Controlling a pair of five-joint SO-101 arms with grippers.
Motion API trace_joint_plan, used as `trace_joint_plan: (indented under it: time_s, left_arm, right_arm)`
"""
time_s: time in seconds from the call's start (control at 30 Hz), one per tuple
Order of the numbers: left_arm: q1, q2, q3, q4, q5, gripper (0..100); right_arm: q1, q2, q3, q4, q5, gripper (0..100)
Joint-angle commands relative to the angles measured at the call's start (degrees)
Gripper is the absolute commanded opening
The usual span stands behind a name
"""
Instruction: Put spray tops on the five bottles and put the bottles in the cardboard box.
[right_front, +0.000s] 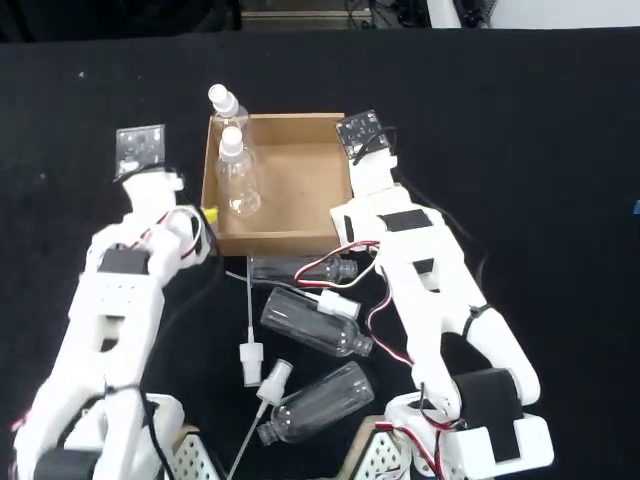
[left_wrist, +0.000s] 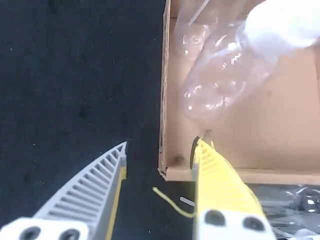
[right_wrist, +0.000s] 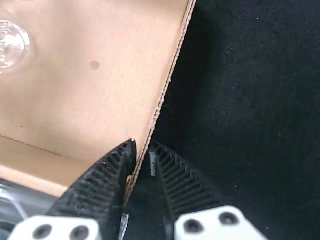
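Bottle (right_front: 240, 185), clear plastic, in cardboard box (right_front: 300, 180)

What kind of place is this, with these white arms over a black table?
Probably a robotics lab or test bench: a left arm and right arm sit at a black-covered table with a cardboard box, clear bottles and loose spray tops.
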Motion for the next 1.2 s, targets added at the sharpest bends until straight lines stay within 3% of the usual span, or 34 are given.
trace_joint_plan:
  time_s: [0.0,0.17,0.4,0.6,1.17]
  left_arm:
    - [0.8,6.9,-6.5,-1.3,-0.3,20]
    - [1.0,9.2,-7.8,-1.2,-0.3,19]
    - [4.3,9.4,-4.2,-3.0,-0.3,3]
    - [4.4,9.2,-1.6,-5.0,-0.3,3]
    - [4.6,9.2,-2.9,-1.2,-0.3,3]
  right_arm:
    - [-1.0,-3.6,-0.6,0.4,0.5,1.1]
    - [-1.0,-3.6,-0.6,0.1,0.5,1.1]
    - [-1.3,-3.4,-0.2,-0.2,0.5,1.1]
    - [-1.3,0.0,0.5,-4.6,0.5,1.1]
    - [-1.3,-1.8,0.5,-1.3,0.5,1.1]
